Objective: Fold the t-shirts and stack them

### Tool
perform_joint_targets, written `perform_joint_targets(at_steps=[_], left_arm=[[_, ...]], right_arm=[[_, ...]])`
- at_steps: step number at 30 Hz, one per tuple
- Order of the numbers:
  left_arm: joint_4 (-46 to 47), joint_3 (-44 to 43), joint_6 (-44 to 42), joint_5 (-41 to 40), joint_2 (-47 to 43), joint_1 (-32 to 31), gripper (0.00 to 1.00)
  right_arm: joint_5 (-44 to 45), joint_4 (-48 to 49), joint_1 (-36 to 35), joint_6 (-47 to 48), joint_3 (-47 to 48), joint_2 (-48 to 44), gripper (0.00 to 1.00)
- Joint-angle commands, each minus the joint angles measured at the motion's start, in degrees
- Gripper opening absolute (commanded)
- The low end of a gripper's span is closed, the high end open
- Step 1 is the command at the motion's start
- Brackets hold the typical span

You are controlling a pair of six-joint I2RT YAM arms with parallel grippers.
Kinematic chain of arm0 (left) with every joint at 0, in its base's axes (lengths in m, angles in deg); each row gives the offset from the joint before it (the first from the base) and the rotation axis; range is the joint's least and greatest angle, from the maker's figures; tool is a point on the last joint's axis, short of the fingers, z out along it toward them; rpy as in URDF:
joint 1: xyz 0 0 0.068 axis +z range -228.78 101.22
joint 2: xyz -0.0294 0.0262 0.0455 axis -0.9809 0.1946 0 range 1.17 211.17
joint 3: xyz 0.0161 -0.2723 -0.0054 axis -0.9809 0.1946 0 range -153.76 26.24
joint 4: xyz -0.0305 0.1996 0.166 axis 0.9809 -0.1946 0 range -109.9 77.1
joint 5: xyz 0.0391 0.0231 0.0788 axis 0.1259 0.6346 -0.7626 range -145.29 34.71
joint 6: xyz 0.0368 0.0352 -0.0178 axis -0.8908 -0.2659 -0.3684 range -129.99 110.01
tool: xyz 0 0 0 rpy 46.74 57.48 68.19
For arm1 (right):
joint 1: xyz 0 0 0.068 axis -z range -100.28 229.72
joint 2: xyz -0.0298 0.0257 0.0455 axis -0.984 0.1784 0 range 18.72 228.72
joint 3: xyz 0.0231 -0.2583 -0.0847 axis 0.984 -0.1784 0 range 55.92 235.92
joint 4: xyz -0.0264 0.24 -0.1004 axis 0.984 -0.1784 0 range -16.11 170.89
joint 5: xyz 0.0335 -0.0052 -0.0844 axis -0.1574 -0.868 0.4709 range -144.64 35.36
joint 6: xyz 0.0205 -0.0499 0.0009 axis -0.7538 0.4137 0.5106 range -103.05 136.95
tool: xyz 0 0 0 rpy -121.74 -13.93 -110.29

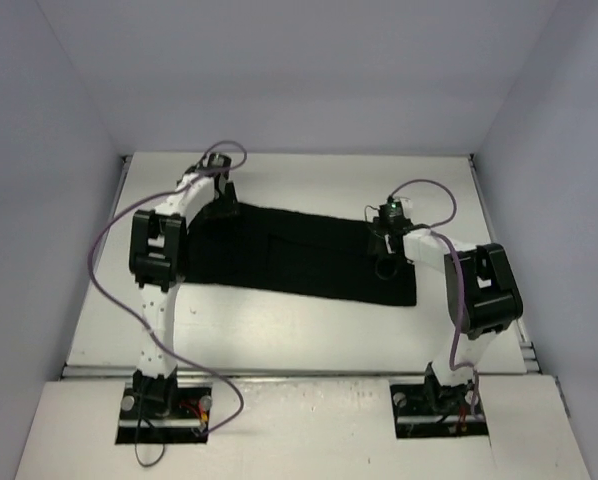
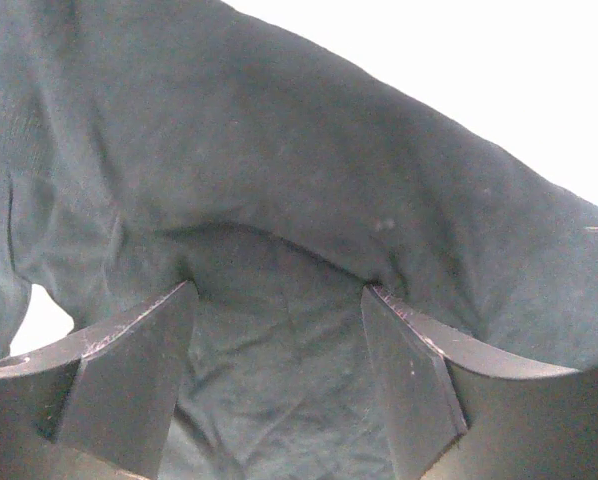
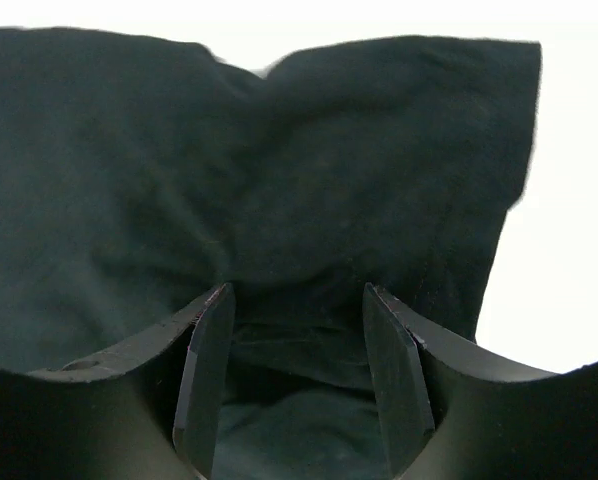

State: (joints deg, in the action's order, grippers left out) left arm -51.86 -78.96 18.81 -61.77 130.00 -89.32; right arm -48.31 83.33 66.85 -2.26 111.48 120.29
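One black t-shirt (image 1: pixel 299 258) lies folded into a long band across the middle of the white table (image 1: pixel 279 330). My left gripper (image 1: pixel 219 207) sits at the band's far left end. In the left wrist view its fingers (image 2: pixel 129 365) stand wide apart, and the left gripper (image 2: pixel 279 300) is open over rumpled t-shirt cloth (image 2: pixel 279 150). My right gripper (image 1: pixel 384 250) is down on the band's right part. In the right wrist view the right gripper (image 3: pixel 296 300) is open, with t-shirt cloth (image 3: pixel 279 150) bunched between its fingers (image 3: pixel 207 380) and not pinched.
Grey walls enclose the table on three sides. Purple cables (image 1: pixel 114 240) loop off both arms. Bare white table shows in front of the shirt and at its right end (image 3: pixel 569 200).
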Motion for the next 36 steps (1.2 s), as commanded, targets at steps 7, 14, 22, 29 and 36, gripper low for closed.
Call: perform_joint_targets(at_steps=[7, 14, 22, 29, 36], left_arm=[[-9.0, -36.7, -13.6, -1.9, 21.5, -0.5, 0.66], [-4.8, -52.0, -22.5, -0.8, 27.0, -6.8, 0.66], [2.9, -39.5, -22.1, -1.6, 8.8, -6.7, 0.71], [3.0, -15.8, -16.7, -7.8, -13.4, -4.5, 0.72], [2.9, -12.2, -13.7, -6.0, -6.7, -4.5, 0.72]], right_arm=[[-0.5, -8.8, -32.9, -34.2, -18.2, -12.1, 0.51], [0.5, -12.2, -52.1, -29.7, -5.5, -8.7, 0.51], [3.3, -15.2, -51.7, -17.3, 5.1, -12.5, 0.51], [2.4, -15.3, -38.1, 2.6, 14.4, -8.8, 0.54], [-1.5, -14.1, -31.7, 10.5, 20.2, 2.3, 0.54]])
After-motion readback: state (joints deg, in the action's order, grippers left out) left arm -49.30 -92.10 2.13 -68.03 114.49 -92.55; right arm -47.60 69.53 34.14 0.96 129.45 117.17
